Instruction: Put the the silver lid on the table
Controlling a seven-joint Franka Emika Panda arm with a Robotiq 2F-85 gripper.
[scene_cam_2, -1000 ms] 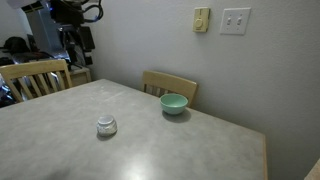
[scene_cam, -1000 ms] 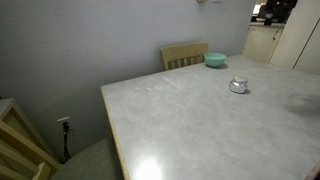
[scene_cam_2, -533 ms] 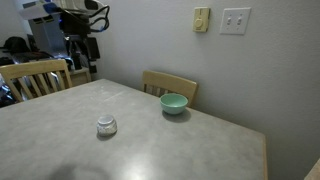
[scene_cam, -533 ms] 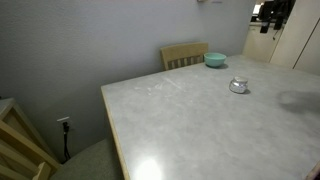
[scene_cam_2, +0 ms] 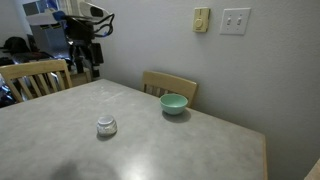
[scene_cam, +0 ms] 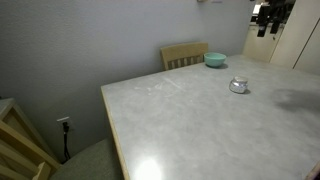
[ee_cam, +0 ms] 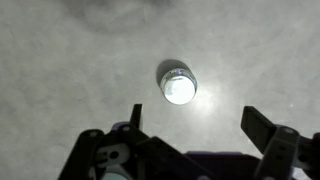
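A plain grey wall with a light switch (scene_cam_2: 236, 20) backs a large pale marbled counter (scene_cam: 180, 130) with a wooden edge, and a light wooden chair (scene_cam_2: 168, 83) is pushed up to its far side. A small glass jar stands upright on the bare counter top, with the silver lid still on it, well apart from the teal bowl (scene_cam_2: 174, 103) that stands near the chair; both exterior views show it alone there, touching nothing but the counter. The robot arm (scene_cam_2: 80, 35) hangs high above and off to one side, well clear of the surface. In the wrist view the jaws stand spread to their full width with nothing between them, and the lid (ee_cam: 179, 85) shows small and bright on the jar far below. Judged from how things lie, the task's one real step is still to be done: the lid is on the jar and has yet to be taken off. The arm has still to reach the jar, take off the lid and put it on the counter, and the lid looks settled, with no tilt or wobble to be made out.
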